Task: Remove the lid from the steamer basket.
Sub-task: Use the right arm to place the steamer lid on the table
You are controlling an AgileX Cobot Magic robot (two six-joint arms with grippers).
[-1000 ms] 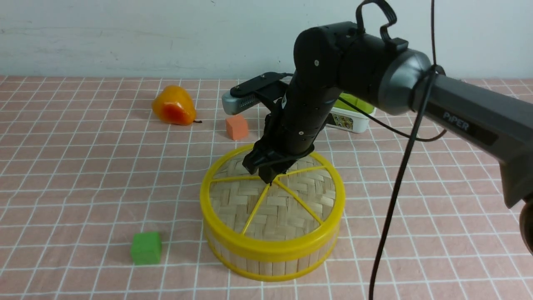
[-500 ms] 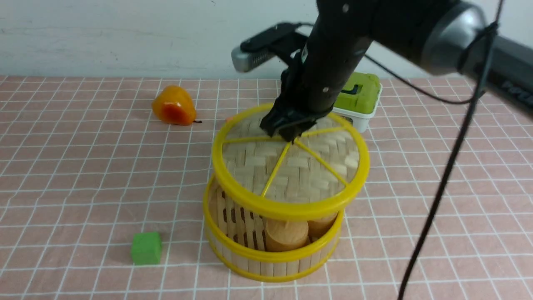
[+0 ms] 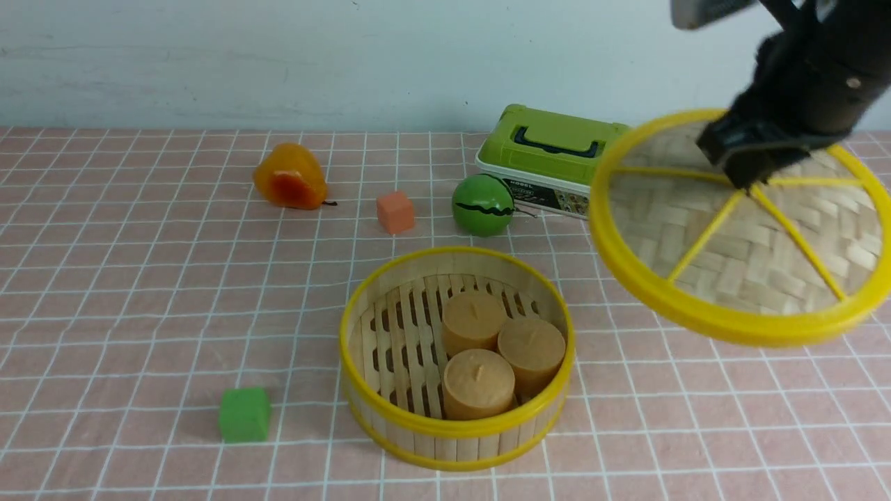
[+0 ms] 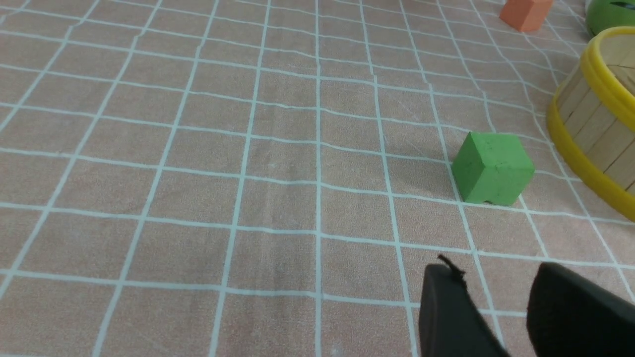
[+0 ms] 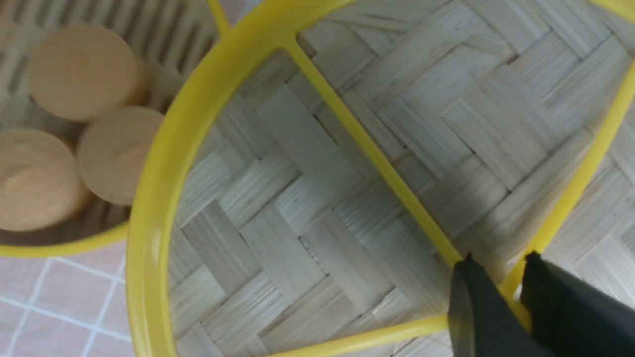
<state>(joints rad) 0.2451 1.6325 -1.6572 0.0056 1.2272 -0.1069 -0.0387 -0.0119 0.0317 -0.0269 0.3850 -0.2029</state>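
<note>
- Status of the large flat round woven-bamboo lid with yellow rim and spokes (image 3: 731, 257)?
- Off. Hanging tilted in the air toward the right edge of the pink checked tablecloth (image 3: 139, 278), touching nothing below. Pinched at the centre knob by the right gripper (image 3: 746, 179), closed narrow around the yellow hub.
- And the round shallow bamboo-slat steamer basket with yellow rims (image 3: 456, 435)?
- Sitting open near the front edge, roughly midway along it, well apart from the lid. Holding three tan cylindrical blocks (image 3: 487, 351) on the slatted floor, fully exposed.
- Left gripper (image 4: 496, 302)?
- Out of the front view. Seen only from its own wrist camera: spread apart, nothing between, near a small green cube (image 4: 491, 168) just beside the basket wall. No part in the job, by the look of it.
- Call on progress?
- Removal itself judged done: no overlap, no contact between lid and basket. Probably left: lowering the lid onto the cloth by the right edge and letting go. Worth steering clear of the white box with the green handled lid (image 3: 557, 149) toward the back edge.
</note>
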